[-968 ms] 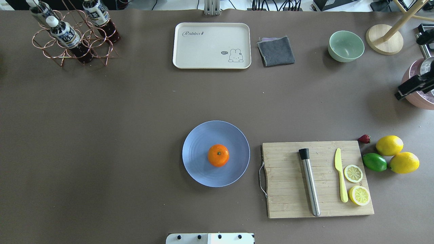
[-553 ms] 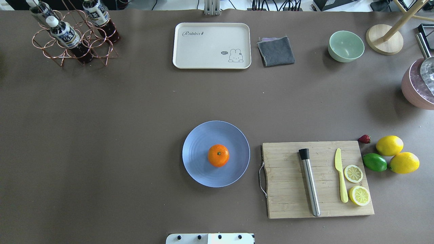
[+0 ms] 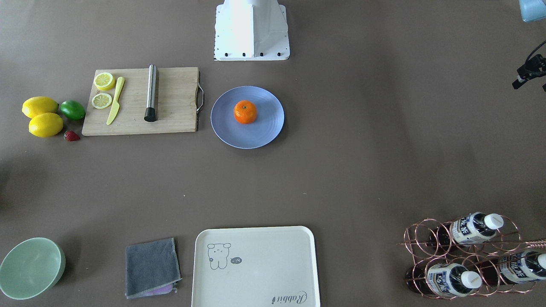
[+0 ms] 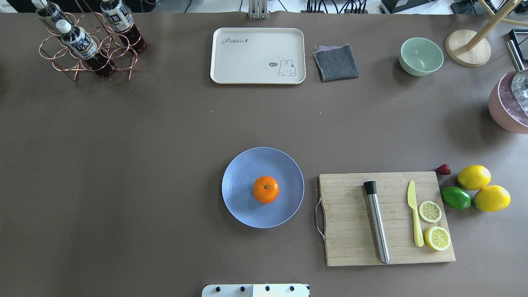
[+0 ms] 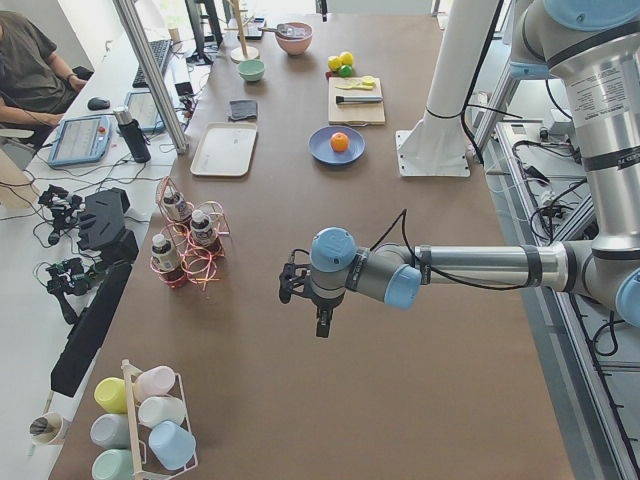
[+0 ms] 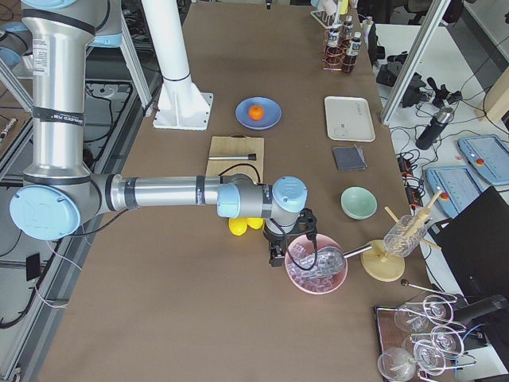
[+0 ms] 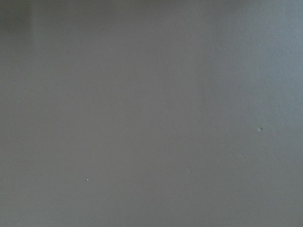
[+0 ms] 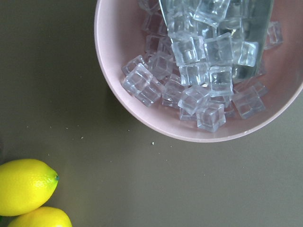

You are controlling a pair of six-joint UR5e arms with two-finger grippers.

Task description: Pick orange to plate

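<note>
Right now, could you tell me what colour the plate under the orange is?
The plate is light blue, clearest in the overhead exterior view.

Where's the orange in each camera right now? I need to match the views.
Front-facing: orange, upper centre, right of board.
Overhead: orange, centre, left of board.
Exterior left: orange, upper centre, far.
Exterior right: orange, upper centre, far.
Left wrist: not in it.
Right wrist: not in it.
Landmark: the plate under it.
</note>
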